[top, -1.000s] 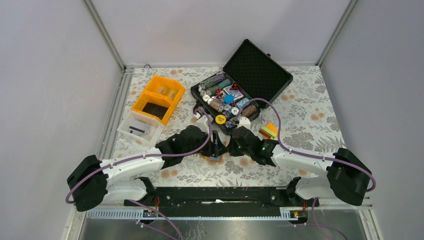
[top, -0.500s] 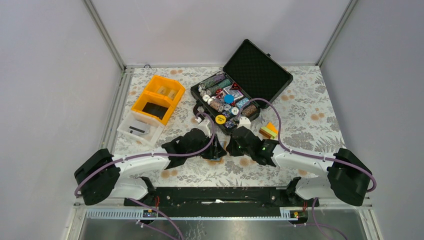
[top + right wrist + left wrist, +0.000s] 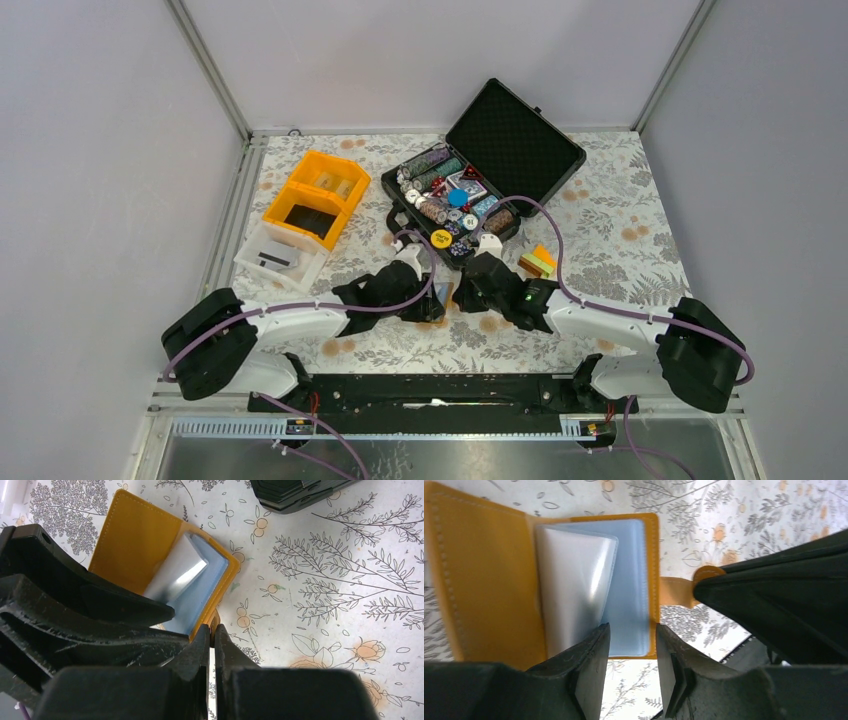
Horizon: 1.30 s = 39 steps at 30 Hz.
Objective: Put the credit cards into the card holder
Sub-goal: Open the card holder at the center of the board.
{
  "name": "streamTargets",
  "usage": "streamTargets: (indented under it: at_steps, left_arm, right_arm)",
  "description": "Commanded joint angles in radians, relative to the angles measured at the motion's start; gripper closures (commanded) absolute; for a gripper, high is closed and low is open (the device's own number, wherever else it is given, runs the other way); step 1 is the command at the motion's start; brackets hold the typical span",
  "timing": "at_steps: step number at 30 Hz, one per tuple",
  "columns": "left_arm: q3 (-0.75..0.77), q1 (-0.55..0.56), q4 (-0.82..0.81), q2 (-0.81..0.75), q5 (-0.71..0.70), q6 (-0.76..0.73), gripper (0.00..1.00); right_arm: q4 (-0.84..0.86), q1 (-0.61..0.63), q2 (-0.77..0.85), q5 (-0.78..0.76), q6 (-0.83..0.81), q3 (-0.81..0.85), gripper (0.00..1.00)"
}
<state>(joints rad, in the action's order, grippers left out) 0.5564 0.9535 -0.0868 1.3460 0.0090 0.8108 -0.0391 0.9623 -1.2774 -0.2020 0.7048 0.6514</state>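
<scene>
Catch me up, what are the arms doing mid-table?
Both arms are at the card holder, which is held open above the floral table. The right gripper is shut on its strap, apparently holding it up. The left gripper has its jaws apart over the edge of the blue-grey pockets, where a pale leaf stands up. Whether that is a sleeve or a card, I cannot tell.
</scene>
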Motion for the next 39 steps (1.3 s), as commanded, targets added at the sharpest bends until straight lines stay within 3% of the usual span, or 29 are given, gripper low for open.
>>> streamTargets:
  at_steps: [1, 17, 39]
  left_arm:
    - [0.035, -0.002, 0.046, -0.027, -0.120, -0.041, 0.59]
    - [0.076, -0.003, 0.082, -0.011, -0.289, -0.118, 0.59]
    - [0.189, -0.023, 0.085, 0.067, -0.307, -0.234, 0.50]
  right_arm:
    - [-0.006, 0.006, 0.032, -0.047, 0.002, 0.005, 1.00]
    - [-0.003, 0.006, -0.047, -0.047, 0.004, -0.012, 1.00]
    - [0.005, 0.006, -0.097, -0.039, -0.008, -0.007, 1.00]
